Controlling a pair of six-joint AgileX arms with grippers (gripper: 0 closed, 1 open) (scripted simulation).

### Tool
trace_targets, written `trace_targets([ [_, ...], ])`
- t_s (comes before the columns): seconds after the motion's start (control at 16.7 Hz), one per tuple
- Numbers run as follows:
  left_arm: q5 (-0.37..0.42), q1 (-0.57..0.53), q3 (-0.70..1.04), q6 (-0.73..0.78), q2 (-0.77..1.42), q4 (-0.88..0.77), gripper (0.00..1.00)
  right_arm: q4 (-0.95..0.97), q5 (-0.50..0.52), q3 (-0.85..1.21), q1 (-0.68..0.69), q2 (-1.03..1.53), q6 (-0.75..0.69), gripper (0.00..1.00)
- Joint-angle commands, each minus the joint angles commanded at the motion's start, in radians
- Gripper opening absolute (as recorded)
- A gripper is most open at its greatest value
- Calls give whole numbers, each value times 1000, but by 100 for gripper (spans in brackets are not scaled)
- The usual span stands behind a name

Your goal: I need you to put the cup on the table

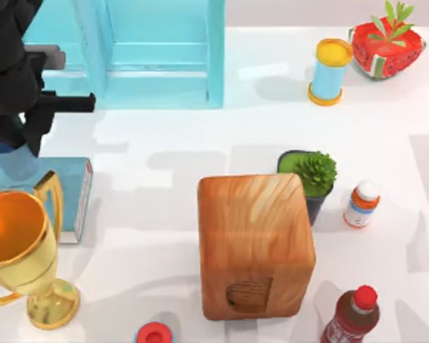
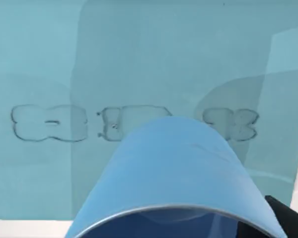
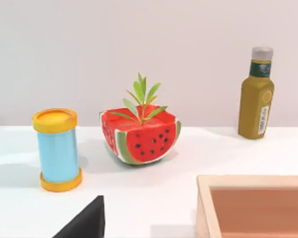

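Note:
The cup (image 1: 16, 163) is a small plain blue tumbler, and my left gripper (image 1: 21, 146) is shut on it at the left side of the table (image 1: 164, 161). It hangs over the teal-blue book (image 1: 70, 189), apart from the white tabletop. In the left wrist view the cup (image 2: 179, 168) is seen close up, lying sideways with its darker inside towards the camera, a black fingertip (image 2: 288, 218) beside it, and the book's cover (image 2: 139, 59) behind. A dark part of my right gripper (image 3: 84, 223) sits low in the right wrist view.
A gold trophy (image 1: 21, 250) stands just in front of the book. A large wooden block (image 1: 254, 243) fills the middle, with a potted plant (image 1: 311, 175) and small bottle (image 1: 361, 204) beside it. The turquoise cabinet (image 1: 157, 50), yellow-lidded can (image 1: 329, 71) and watermelon planter (image 1: 386, 46) line the back.

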Motion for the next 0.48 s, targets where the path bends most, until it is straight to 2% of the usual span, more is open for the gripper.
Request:
trace_targets([
  [0.18, -9, -93, 164, -98, 102, -74, 0, 0, 0, 0, 0, 0, 0, 100],
  [0.48, -25, -292, 535, -292, 297, -218, 0, 0, 0, 0, 0, 0, 0, 100],
])
